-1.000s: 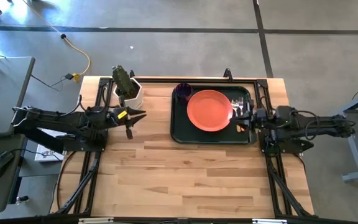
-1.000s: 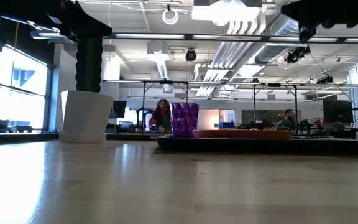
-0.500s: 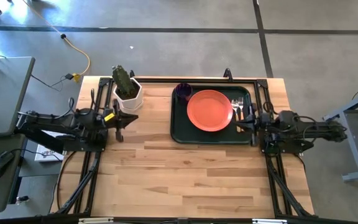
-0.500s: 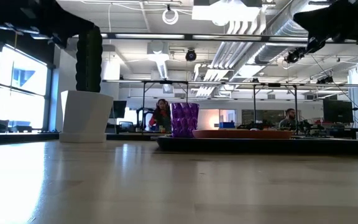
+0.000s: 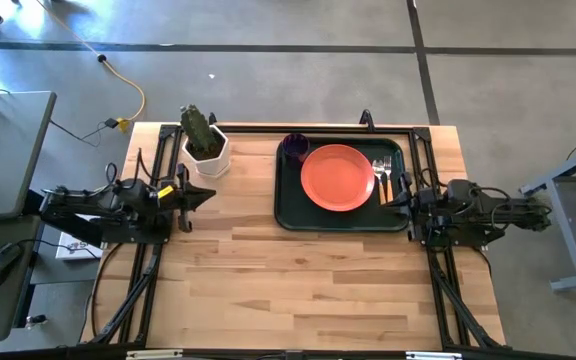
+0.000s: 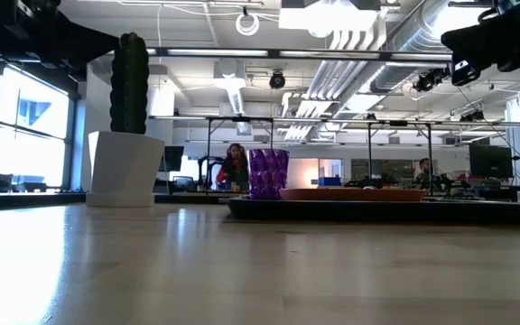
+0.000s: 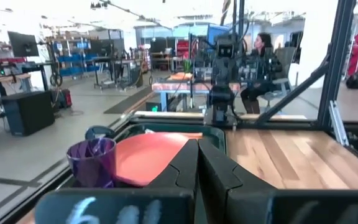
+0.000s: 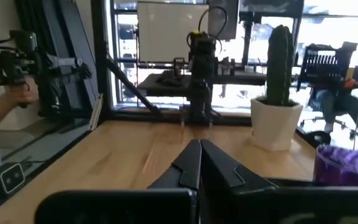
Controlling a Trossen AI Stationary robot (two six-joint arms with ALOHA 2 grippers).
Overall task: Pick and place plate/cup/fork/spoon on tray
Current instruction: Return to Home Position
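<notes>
Plate, cup, fork and spoon all sit on the dark green tray toward the far side of the wooden table, whose near half lies bare in front of me. Over the table's left edge, the left gripper points inward with its two fingers pressed together, holding nothing; its wrist camera shows them meeting in a closed wedge. Opposite it, over the right edge and just beside the tray's right rim, the right gripper is likewise clenched on nothing, fingers together. On the tray itself the orange-red plate lies flat in the middle, the purple cup stands upright at the far left corner just beside the plate, and the fork and spoon lie side by side along the right end, spoon nearer the plate. Farther back on the left, well apart from the tray, a white pot holds a tall green cactus. Beyond the table, people sit among desks and monitors, and a yellow cable curls across the floor.
</notes>
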